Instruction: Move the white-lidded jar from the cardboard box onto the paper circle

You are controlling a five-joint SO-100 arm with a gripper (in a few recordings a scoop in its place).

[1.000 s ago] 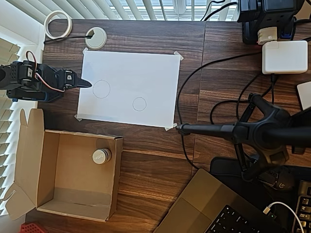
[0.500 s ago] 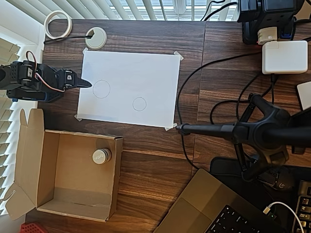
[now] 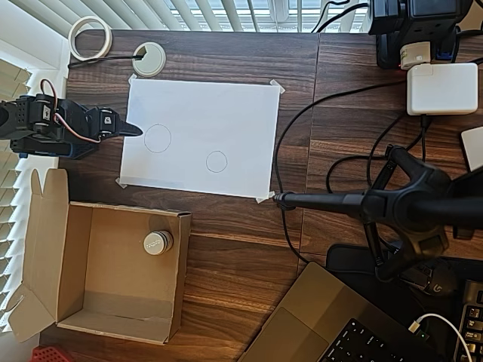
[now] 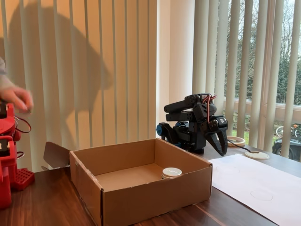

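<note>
Though boxed, white-lidded jar well apart from jaws

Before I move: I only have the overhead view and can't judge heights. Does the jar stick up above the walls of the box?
Observer: No. In the fixed view the jar sits on the floor of the box, with its lid well below the rim.
Operator: And how is the gripper hanging? From above I only see a dark point.
Observer: The gripper points down from the folded arm, behind the box and beside the paper sheet. Its fingers look closed. I cannot tell whether the tip touches the table.
</note>
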